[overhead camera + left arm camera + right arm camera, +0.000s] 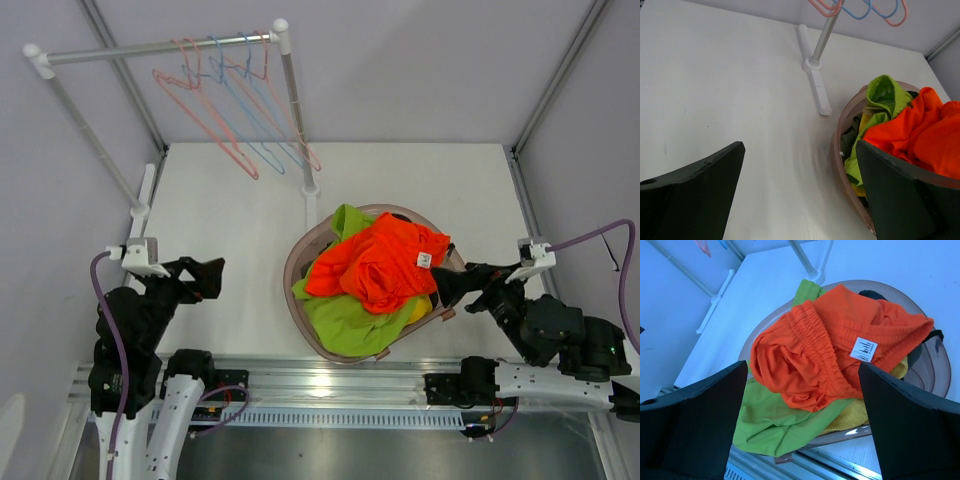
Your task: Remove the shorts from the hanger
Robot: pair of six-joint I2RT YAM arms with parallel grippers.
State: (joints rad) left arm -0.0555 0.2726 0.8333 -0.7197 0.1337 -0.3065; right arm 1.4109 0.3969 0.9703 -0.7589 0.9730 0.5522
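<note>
The shorts [375,265], orange pair on top, lie heaped in the basket [290,270] on the desk [220,230], while the left fingers [695,185] and right fingers [695,415] both stand spread wide, holding nothing.

Tag [863,349] on orange shorts [810,360], print illegible

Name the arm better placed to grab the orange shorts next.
Right. The right arm has open jaws at the basket rim, beside the orange shorts; the left arm sits farther off, over the table.
</note>
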